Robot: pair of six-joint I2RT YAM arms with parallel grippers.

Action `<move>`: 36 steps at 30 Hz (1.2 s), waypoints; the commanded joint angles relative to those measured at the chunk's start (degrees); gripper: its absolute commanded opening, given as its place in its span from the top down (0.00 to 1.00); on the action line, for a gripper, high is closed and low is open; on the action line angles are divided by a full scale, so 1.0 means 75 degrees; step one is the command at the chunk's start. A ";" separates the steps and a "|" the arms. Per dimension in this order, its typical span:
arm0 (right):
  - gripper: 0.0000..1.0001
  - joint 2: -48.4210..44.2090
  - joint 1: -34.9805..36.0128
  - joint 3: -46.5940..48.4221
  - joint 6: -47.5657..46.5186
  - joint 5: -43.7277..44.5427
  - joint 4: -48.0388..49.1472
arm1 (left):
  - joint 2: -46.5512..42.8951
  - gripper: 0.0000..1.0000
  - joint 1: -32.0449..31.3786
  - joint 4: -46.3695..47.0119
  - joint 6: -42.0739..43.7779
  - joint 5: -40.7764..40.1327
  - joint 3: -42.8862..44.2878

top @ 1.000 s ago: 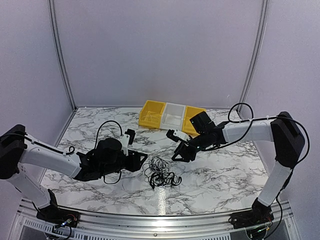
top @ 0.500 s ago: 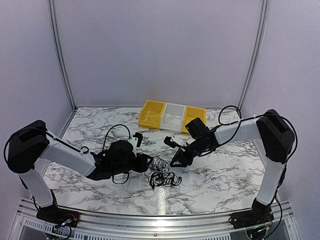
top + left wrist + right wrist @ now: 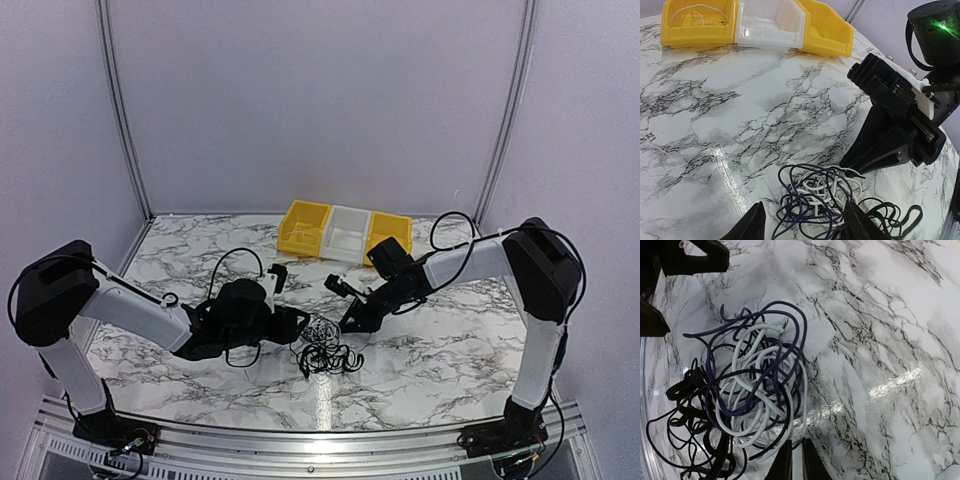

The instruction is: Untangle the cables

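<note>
One risk: right jaws, almost shut, on a strand or not I cannot tell, could drag the whole knot of cables point(image 3: 755, 390) along, since left jaws, wide and empty, pin nothing.

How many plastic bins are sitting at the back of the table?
3, in a row along the far side: the left yellow bin, the white bin in the middle, and the right yellow bin. No others show.

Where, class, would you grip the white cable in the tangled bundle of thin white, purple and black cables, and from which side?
Probably the white cable's outermost loop, on the side facing the right gripper. It bulges beyond the bundle onto bare marble table, so jaws arriving there straddle it alone.
</note>
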 commanded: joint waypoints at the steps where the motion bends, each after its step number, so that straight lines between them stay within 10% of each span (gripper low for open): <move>1: 0.99 -0.0235 0.0064 0.0258 -0.0029 -0.0327 0.0042 | 0.0061 0.45 0.0029 0.0292 -0.0009 0.0270 0.0260; 18: 1.00 -0.1751 0.0100 0.0850 -0.0281 -0.0458 -0.1240 | -0.0317 0.44 -0.0184 0.0697 -0.0363 0.0576 0.0278; 25: 0.64 -0.1053 0.0100 0.0581 -0.0208 0.0780 -0.1016 | -0.0773 0.44 -0.0246 0.0694 -0.0761 0.0268 -0.0382; 36: 0.64 0.0116 0.0101 0.0911 -0.0175 0.0803 -0.0938 | -0.1304 0.44 -0.0276 0.0697 -0.0891 0.0071 -0.0969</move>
